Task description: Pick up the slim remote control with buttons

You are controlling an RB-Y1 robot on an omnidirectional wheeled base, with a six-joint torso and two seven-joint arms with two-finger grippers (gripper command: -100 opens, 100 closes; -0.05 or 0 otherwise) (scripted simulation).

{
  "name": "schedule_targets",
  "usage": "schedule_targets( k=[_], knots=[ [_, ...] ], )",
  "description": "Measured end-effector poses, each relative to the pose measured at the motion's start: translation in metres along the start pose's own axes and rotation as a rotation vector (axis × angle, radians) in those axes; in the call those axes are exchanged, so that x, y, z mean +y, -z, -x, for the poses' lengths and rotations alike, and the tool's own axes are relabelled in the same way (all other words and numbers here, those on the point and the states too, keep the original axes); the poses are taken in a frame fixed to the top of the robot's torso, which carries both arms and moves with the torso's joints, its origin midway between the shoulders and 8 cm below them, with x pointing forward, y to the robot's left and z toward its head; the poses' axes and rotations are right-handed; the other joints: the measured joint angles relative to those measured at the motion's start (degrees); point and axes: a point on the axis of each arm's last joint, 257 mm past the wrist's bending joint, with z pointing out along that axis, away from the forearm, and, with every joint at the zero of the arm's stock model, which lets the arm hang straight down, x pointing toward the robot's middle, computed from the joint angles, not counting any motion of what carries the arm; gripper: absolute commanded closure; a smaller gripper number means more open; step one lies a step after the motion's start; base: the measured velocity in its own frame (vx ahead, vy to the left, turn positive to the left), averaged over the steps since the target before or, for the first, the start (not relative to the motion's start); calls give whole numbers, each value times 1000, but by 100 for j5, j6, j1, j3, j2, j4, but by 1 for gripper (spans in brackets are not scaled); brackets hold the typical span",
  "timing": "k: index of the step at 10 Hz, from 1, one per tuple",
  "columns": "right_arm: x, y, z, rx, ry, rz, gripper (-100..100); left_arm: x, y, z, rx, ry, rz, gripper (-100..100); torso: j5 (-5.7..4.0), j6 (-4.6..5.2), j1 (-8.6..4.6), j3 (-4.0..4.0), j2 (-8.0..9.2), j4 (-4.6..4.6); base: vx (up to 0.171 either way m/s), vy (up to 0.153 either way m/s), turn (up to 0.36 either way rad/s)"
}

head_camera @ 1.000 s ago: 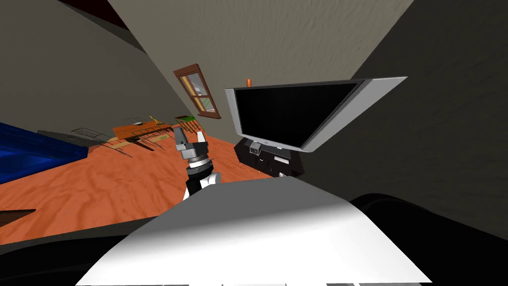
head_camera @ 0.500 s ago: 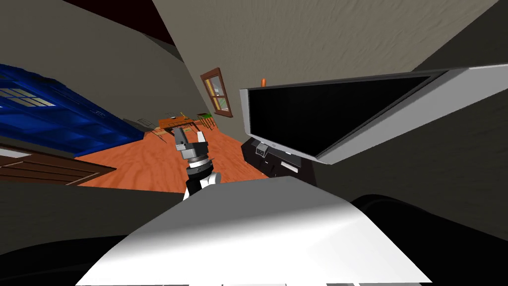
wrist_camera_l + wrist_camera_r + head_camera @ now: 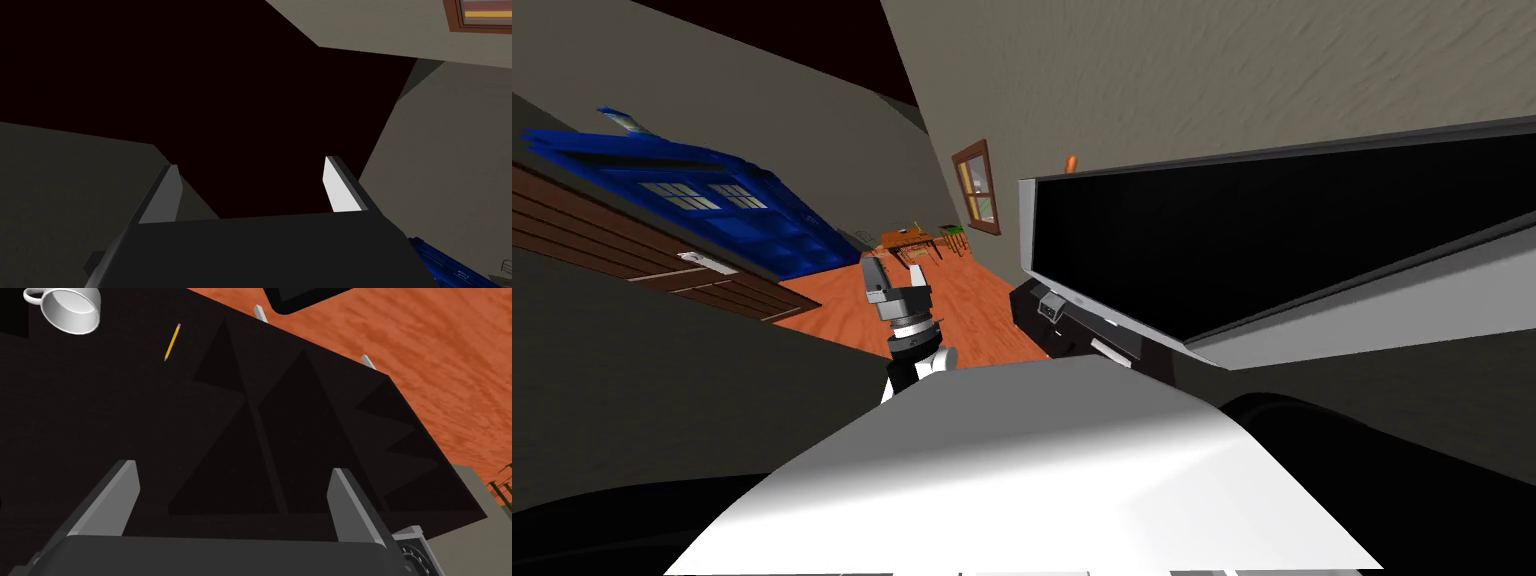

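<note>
Two grippers are noted, both released and empty. We find the left gripper (image 3: pixel 894 268) left of centre in the head frame, raised over the orange floor (image 3: pixel 952 310). Its fingers (image 3: pixel 340 187) stand well apart, and beyond them lies a black area bounded by grey walls. The right gripper (image 3: pixel 232 467) is likewise spread wide, hanging over a black surface (image 3: pixel 280 438) with faceted shading. On that surface, well apart from the fingers, we record a white mug (image 3: pixel 70 310) and near it a yellow pencil (image 3: pixel 172 342), the two not touching.

In the head frame a large screen (image 3: pixel 1272 240) takes the right half, with a small orange item (image 3: pixel 1072 162) at its upper left corner. Below the screen's lower left corner sits a dark stand (image 3: pixel 1032 325). On the stand lie a small grey box (image 3: pixel 1052 305) and a slim pale strip (image 3: pixel 1107 348). We cannot tell whether that strip is the remote, nor place the remote otherwise.

At upper left we note a blue box (image 3: pixel 712 200) with pale windows and a brown panel (image 3: pixel 612 240) below it. A brown window frame (image 3: pixel 979 187) hangs on the wall left of the screen. A small table (image 3: pixel 907 240) stands on the floor below and left of the frame.
</note>
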Motion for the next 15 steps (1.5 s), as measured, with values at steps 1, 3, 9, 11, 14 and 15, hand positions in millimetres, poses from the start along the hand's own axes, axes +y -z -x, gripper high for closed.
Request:
schedule_targets(
  k=[1, 3, 9, 11, 14, 15],
  knots=[
    [-11, 6, -17, 38, 22, -25, -100, 0, 0, 0, 0, 0, 0, 0, 1, -4, -1, -2, -3, -1, 64, -53, 414],
    [-40, 18, -42, 109, 66, -70, -100, 0, 0, 0, 0, 0, 0, 0, -1, -2, -5, -4, -8, -1, 49, -36, 398],
    [-108, 63, -100, 294, 180, -176, -100, 0, 0, 0, 0, 0, 0, 0, -2, 2, -6, -6, -9, -2, 40, -51, 375],
    [-128, 73, -111, 346, 221, -202, -100, 0, 0, 0, 0, 0, 0, 0, -2, -1, -13, -7, -12, -2, 39, -78, 429],
    [-153, 94, -120, 415, 283, -229, -100, 0, 0, 0, 0, 0, 0, 0, -3, 4, -11, -9, -16, -3, 41, -70, 288],
    [-157, 95, -122, 430, 300, -229, -100, 0, 0, 0, 0, 0, 0, 0, -2, 3, 0, -10, -18, -3, 53, -26, 316]
  ],
)
